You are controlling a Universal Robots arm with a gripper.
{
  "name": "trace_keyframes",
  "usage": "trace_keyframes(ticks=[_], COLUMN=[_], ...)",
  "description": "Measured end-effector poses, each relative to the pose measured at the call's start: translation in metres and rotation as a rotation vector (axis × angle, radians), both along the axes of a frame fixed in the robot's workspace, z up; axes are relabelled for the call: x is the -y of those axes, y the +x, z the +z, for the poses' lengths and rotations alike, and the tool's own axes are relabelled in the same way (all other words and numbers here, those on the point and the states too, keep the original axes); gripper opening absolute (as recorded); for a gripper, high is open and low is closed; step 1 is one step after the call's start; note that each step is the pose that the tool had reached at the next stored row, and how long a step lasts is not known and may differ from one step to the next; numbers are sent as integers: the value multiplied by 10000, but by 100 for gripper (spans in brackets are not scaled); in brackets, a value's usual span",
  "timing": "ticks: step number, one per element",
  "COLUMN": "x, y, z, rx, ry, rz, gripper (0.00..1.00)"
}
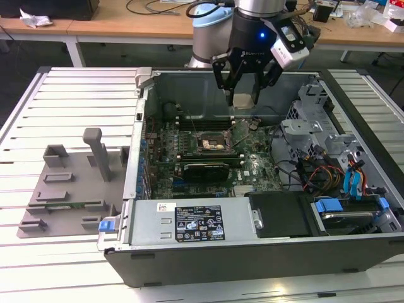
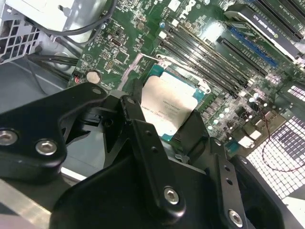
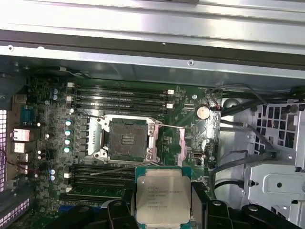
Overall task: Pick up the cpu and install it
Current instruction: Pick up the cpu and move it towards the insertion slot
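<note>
Claw [image 1: 243,101] closest to my cameras: its two black fingers [image 2: 143,138] are pressed against opposite edges of the cpu [image 3: 163,196], pinching it with the pale silver top facing up toward the wrist. From what I can see in both wrist views, the chip hangs in the air above the circuit board [image 3: 57,119], clear of everything under it. Just past the chip in the first wrist view lies the dark square socket [image 3: 127,139], bare, with its metal frame [image 3: 169,143] swung open beside it. Beyond the socket run the long black memory slots [image 3: 119,98], and a round coin battery [image 3: 203,112] sits near the board's edge. In the exterior view I see the chip held over the board to the exterior view's right of the socket, toward the back wall of the open computer case [image 1: 189,259]. Orange and blue cables [image 1: 328,177] crowd the case's end on the exterior view's right. The case lies on a pale slatted worktop [image 1: 76,82], and on the exterior view's left, just beside the case, rests a grey holder [image 1: 69,189] with upright posts.
</note>
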State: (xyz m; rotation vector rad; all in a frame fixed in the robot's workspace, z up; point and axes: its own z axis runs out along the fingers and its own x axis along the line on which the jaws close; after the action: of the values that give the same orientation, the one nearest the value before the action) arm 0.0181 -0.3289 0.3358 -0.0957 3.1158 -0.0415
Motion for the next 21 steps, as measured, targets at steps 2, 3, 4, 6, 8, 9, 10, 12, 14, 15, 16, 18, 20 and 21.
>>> trace_keyframes(ticks=[2, 3, 4, 6, 8, 9, 10, 12, 14, 15, 16, 18, 20, 21], x=[-1, -1, -1, -1, -1, -1, -1, -1, -1, -1, -1, -1, -1, -1], y=[-6, -8, -10, -14, -17, -18, -19, -23, -25, -25, -26, -26, -26, -25], z=[-35, -50, -69, -109, -140, -154, -175, -215, -234, -234, -235, -237, -238, -240], rx=[0, 1, 0, 0, 0, 0, 0, 1, 0, -1, 0, 0, 1, 1], ry=[0, 1, 0, 0, 0, 0, 0, 0, -1, -2, -1, -1, -1, 0], rz=[0, 0, 0, -1, 0, 1, -1, -1, 1, 0, 0, 0, 0, 0], gripper=[55, 55, 55, 55, 55, 55, 55, 55, 55, 55, 55, 55, 55, 55])
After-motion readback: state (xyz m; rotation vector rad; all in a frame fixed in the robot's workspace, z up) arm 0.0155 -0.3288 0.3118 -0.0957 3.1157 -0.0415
